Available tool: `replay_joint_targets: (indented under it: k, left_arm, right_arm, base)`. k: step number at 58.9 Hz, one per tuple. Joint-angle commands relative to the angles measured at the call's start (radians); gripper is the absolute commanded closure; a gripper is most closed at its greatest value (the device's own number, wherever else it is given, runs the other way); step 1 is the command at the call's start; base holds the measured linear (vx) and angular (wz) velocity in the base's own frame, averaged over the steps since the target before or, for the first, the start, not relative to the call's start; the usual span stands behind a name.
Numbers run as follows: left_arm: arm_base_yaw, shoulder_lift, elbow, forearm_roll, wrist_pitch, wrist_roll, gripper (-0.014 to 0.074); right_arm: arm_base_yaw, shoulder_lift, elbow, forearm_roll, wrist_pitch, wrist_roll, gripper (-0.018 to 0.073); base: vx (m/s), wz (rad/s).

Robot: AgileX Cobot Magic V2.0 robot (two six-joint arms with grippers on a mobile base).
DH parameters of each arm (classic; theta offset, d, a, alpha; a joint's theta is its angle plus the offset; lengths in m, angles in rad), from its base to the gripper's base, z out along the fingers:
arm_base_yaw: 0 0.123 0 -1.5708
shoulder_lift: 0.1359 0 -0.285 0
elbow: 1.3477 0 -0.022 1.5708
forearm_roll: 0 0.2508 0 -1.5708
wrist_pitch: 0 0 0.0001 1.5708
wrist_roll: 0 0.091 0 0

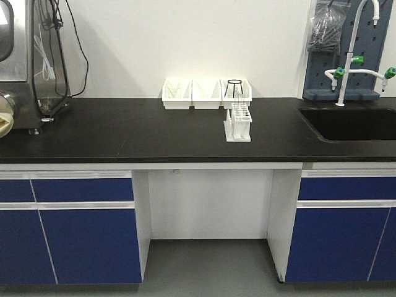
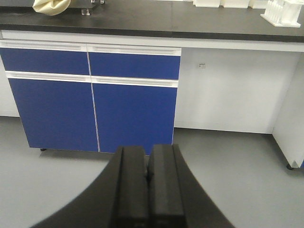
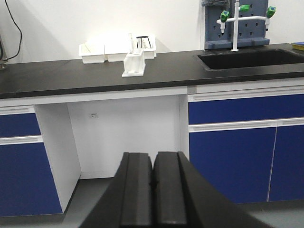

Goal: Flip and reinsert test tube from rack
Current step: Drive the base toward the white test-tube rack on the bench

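Front view: the rack [image 1: 238, 122] sits on the black counter [image 1: 124, 133], approx 2 o'clock from frame centre and well back from the front edge. Its narrow end faces the camera, so its long axis runs front to back, 6 to 12. Clear test tubes [image 1: 242, 111] stand in the holes with their long axis vertical. Which end is up is too small to tell.

Three white bins [image 1: 206, 94] line the wall at the rack's 12 o'clock, close behind it. A black wire stand [image 1: 234, 88] is in the rightmost bin. The sink [image 1: 352, 124] is at the rack's 3 o'clock, well apart, and the tap [image 1: 346, 55] is above it.

Left wrist cam: the left gripper [image 2: 147, 176] is low, in front of the blue cupboards [image 2: 133, 114]. Its fingers are pressed together w/ nothing between. The rack [image 2: 281, 14] is far off at 1 o'clock.

Right wrist cam: the right gripper [image 3: 153, 183] also has its fingers together and holds nothing. It is a little above counter level, and the rack [image 3: 134, 64] is at approx 12 o'clock, well apart.
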Motion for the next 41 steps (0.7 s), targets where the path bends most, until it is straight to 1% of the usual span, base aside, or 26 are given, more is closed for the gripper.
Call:
replay_joint_targets:
  k: [1,41]
  left_arm:
    - [-0.007,-0.011,0.0,-0.004,-0.088,0.0,0.0603]
    - [-0.007,-0.011,0.0,-0.004,-0.088,0.0,0.0603]
  right_arm:
    - [-0.001,-0.011,0.0,-0.005,-0.088,-0.003,0.0568]
    - [-0.001,-0.011,0.0,-0.005,-0.088,-0.003,0.0568]
  base:
    - [0.0,0.0]
    - [0.0,0.0]
